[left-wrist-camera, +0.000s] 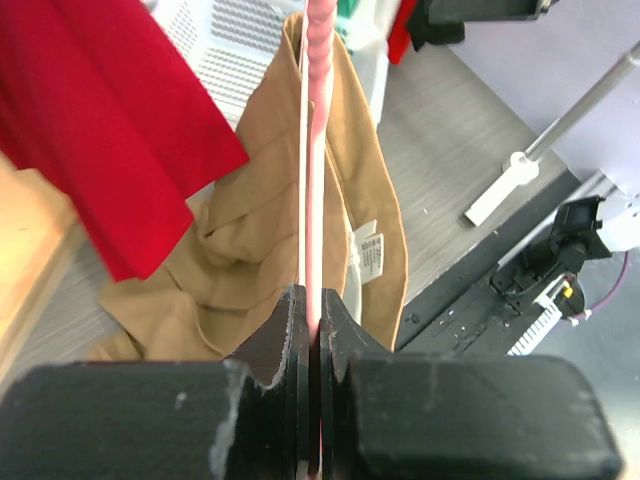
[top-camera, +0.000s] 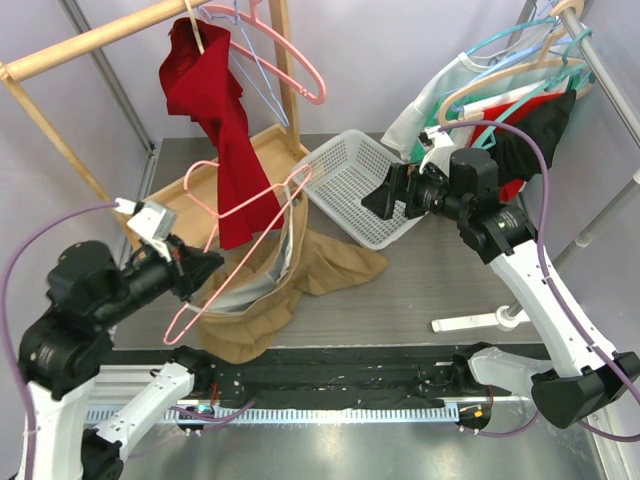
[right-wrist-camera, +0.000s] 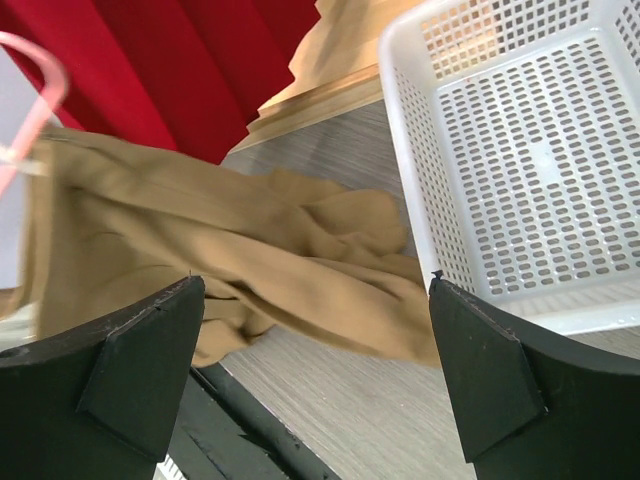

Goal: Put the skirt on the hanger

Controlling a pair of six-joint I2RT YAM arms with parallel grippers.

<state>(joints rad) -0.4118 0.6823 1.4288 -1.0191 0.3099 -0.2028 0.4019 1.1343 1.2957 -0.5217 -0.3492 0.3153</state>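
Two arms reached inward over the worktop. My left arm stretched low from the left, and my left tool was clamped shut on the wire of the pink hanger, holding it tilted up toward the right. The tan skirt rose against the hanger's far end, with the rest heaped on the worktop. My right tool hovered with its jaws spread wide, gripping nothing, above the white basket and beside the skirt.
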